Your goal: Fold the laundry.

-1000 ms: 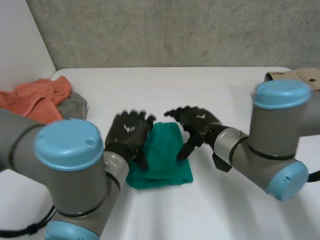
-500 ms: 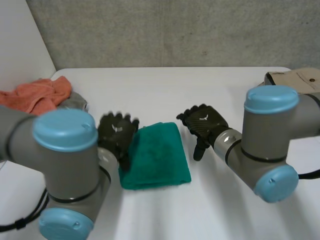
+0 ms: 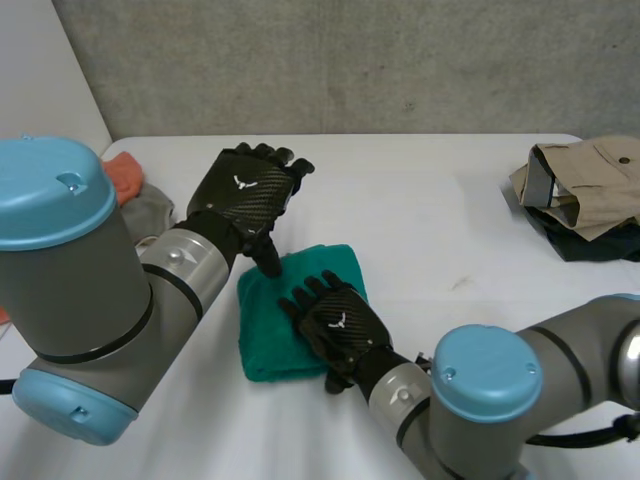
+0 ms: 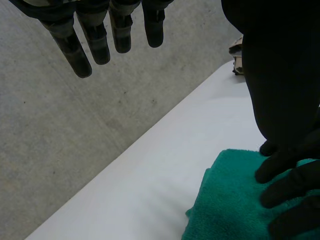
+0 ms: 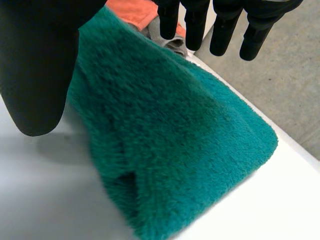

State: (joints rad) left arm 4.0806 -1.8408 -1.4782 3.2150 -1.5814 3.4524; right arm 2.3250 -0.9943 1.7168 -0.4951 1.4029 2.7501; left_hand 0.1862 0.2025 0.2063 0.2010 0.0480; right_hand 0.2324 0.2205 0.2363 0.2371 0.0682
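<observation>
At the far left of the white table (image 3: 430, 190) lies a crumpled orange cloth (image 3: 122, 170), with a grey cloth (image 3: 152, 212) just beside it, both partly hidden behind the left arm. The left hand (image 3: 248, 195) is raised above the table near the back left corner of the towel. Its fingers (image 4: 100, 42) are straight and spread and hold nothing. Its thumb (image 3: 266, 258) points down at that corner, though whether it touches the pile cannot be told. The folded green terry towel (image 3: 265, 340) lies flat near the middle of the table, towards the front edge, with its folded layers showing at one corner in the right wrist view (image 5: 170, 140). The right hand (image 3: 338, 322) is palm down over the right half of the towel, fingers fanned out towards the far edge. In its own wrist view the fingers (image 5: 222, 30) are straight and apart and the thumb (image 5: 35, 75) stands clear to one side, so nothing is gripped. In the left wrist view the right hand's fingertips (image 4: 290, 180) hover above the towel (image 4: 225, 205). Well apart, at the far right of the table, a folded beige garment (image 3: 590, 185) lies on top of a dark garment (image 3: 590, 245).
</observation>
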